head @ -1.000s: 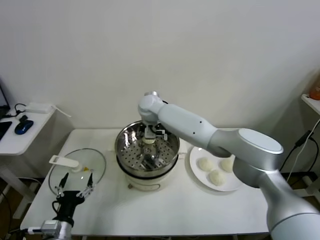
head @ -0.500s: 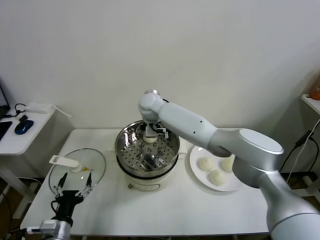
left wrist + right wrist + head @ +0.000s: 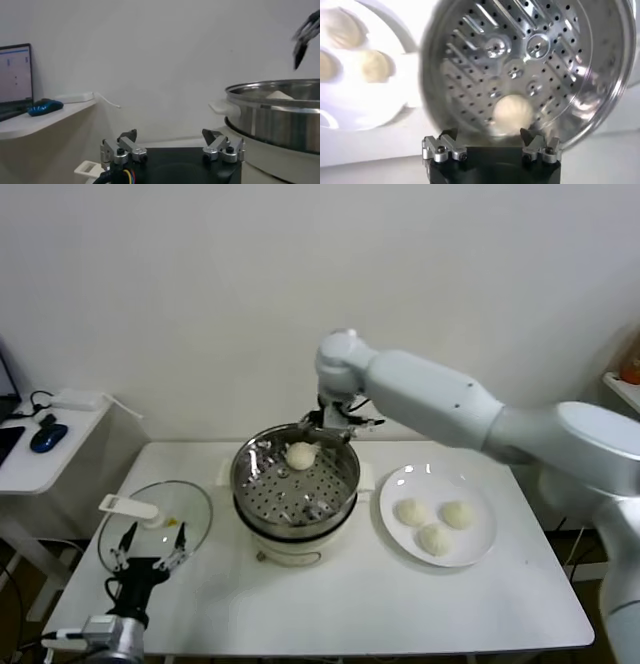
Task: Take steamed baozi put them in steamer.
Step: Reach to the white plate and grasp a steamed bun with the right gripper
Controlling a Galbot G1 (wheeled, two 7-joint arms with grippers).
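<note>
The steamer [image 3: 290,489] stands mid-table, a shiny pot with a perforated tray [image 3: 570,75]. One steamed baozi [image 3: 301,454] lies on the tray near the back rim, also seen in the right wrist view [image 3: 511,114]. Three more baozi [image 3: 433,526] lie on the white plate [image 3: 400,484] to its right. My right gripper [image 3: 335,424] hovers above the pot's back rim, open and empty [image 3: 488,134], clear of the bun. My left gripper [image 3: 148,542] rests at the table's front left, open and empty [image 3: 169,135].
A round glass lid [image 3: 150,519] with a white handle lies flat just beyond my left gripper. A low side table [image 3: 45,439] with a mouse stands at far left. A wall runs close behind the table.
My right gripper opened fully, left the baozi on the tray, then rose out of the steamer and shifted back and to the right. The left arm stayed put.
</note>
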